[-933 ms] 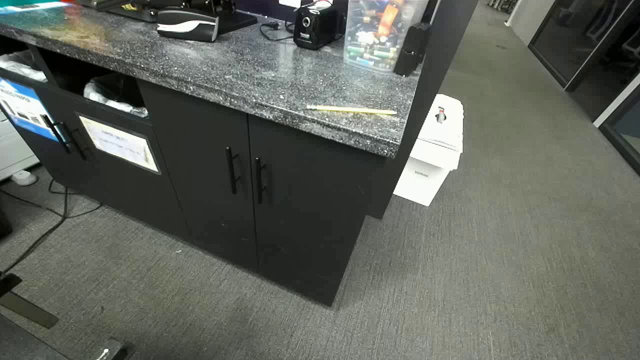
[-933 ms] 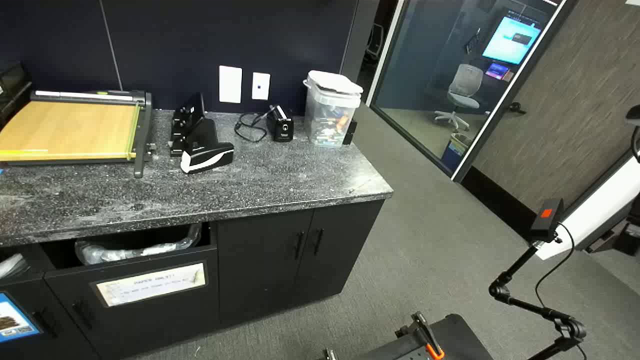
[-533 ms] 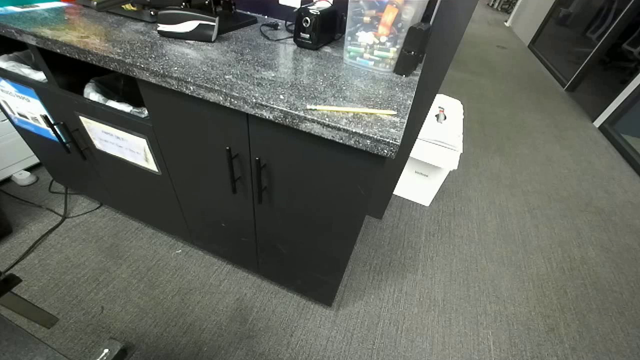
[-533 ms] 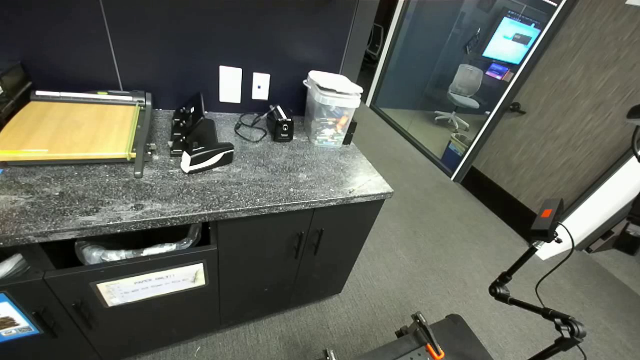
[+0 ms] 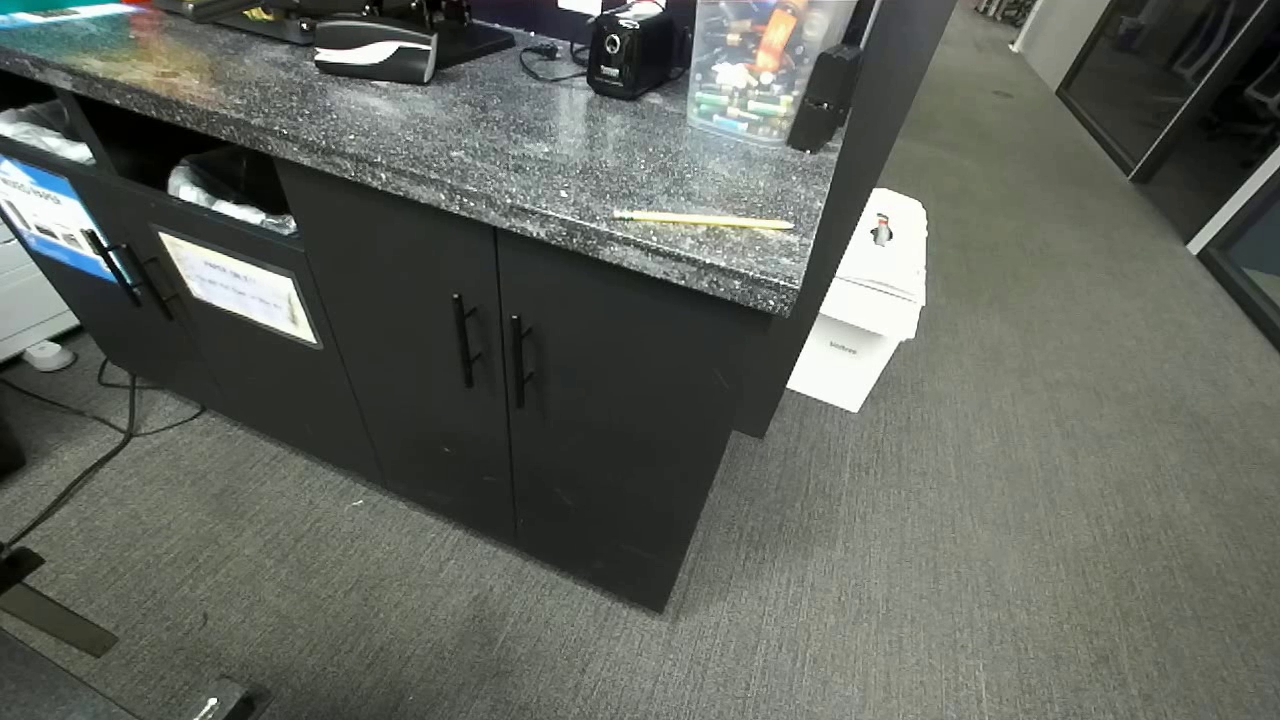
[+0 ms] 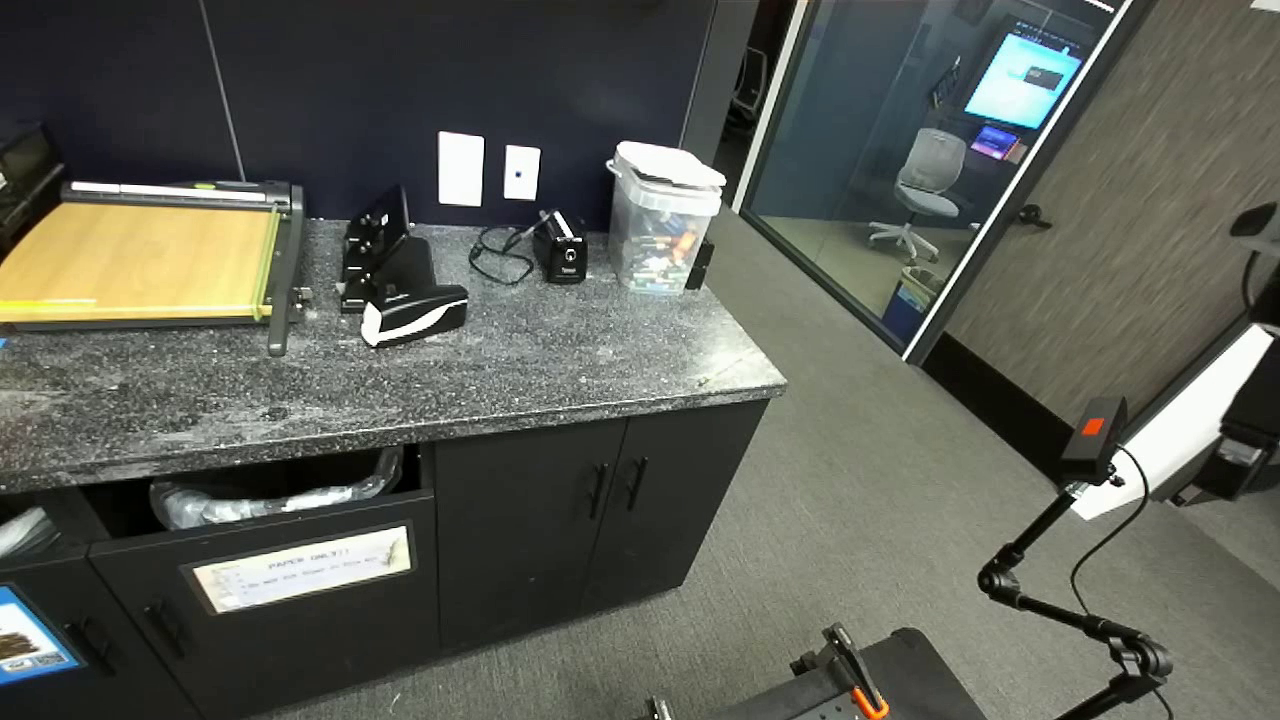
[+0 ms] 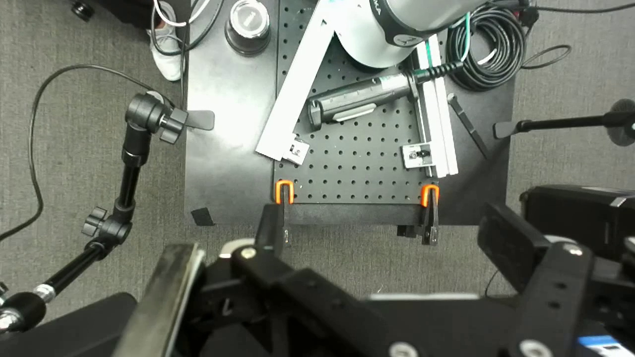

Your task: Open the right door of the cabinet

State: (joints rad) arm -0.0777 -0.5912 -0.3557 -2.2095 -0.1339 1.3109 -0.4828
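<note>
The cabinet (image 5: 450,140) is a low black unit with a grey speckled stone top; it shows in both exterior views (image 6: 560,375). Its right door (image 5: 620,440) is a flat black panel, shut flush with the front, and also shows shut in an exterior view (image 6: 672,510). Its slim vertical bar handle (image 5: 518,362) runs along the left edge. My gripper (image 7: 390,237) is open in the wrist view, fingers wide apart with nothing between them. It points down over the carpet and the front edge of the robot's table. The door is out of the wrist view.
The twin door (image 5: 420,370) with its handle is directly left of the right door. A white bin (image 5: 850,310) stands beyond the cabinet's end. A pencil (image 5: 700,219) lies near the counter edge. A jointed camera stand (image 6: 1060,610) rises beside the robot's table (image 7: 230,168).
A dark part at the right edge of an exterior view has moved left, further into the picture; it may be my arm. The cabinet and its doors have not moved.
</note>
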